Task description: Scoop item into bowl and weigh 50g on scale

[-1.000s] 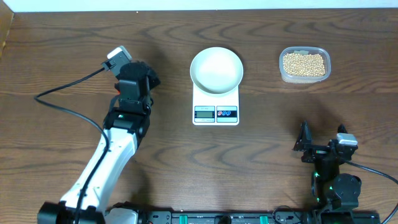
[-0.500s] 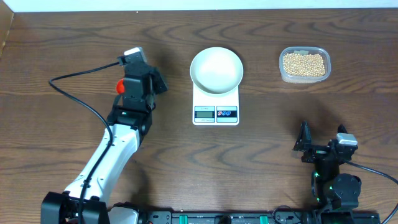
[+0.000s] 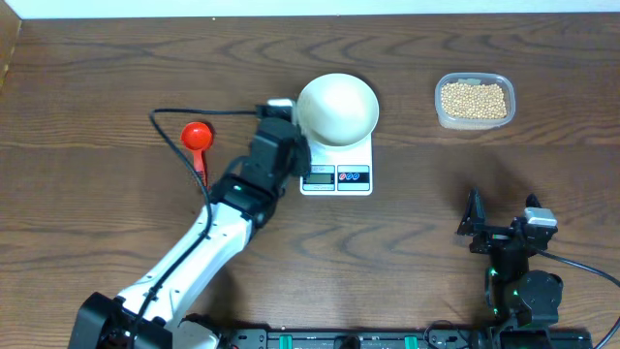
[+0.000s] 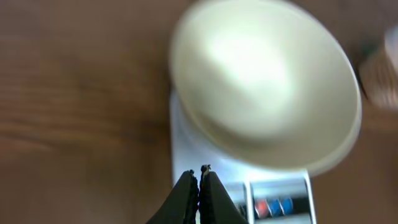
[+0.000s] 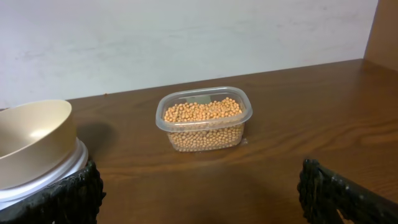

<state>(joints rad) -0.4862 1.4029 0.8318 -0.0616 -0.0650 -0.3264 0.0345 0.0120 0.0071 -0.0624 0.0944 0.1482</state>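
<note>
The white bowl (image 3: 337, 107) stands empty on the white scale (image 3: 336, 176) at the table's middle back. Pale-tan beans, the item (image 3: 473, 100), fill a clear plastic tub at the back right. My left gripper (image 3: 301, 163) is shut with nothing in it, over the scale's front left corner; in the left wrist view its tips (image 4: 200, 171) hang just in front of the bowl (image 4: 267, 81), beside the scale's display and buttons (image 4: 273, 202). My right gripper (image 3: 502, 221) rests open near the front right edge, facing the tub of beans (image 5: 204, 119) and the bowl (image 5: 31, 140).
A red scoop (image 3: 198, 136) lies on the table left of the scale, handle pointing toward the front, with the left arm's black cable (image 3: 170, 121) looping past it. A white wall stands behind the table's back edge.
My left arm has swung right, from above the red scoop to the scale's front left corner, so the scoop now shows in full. The right arm has not moved.
</note>
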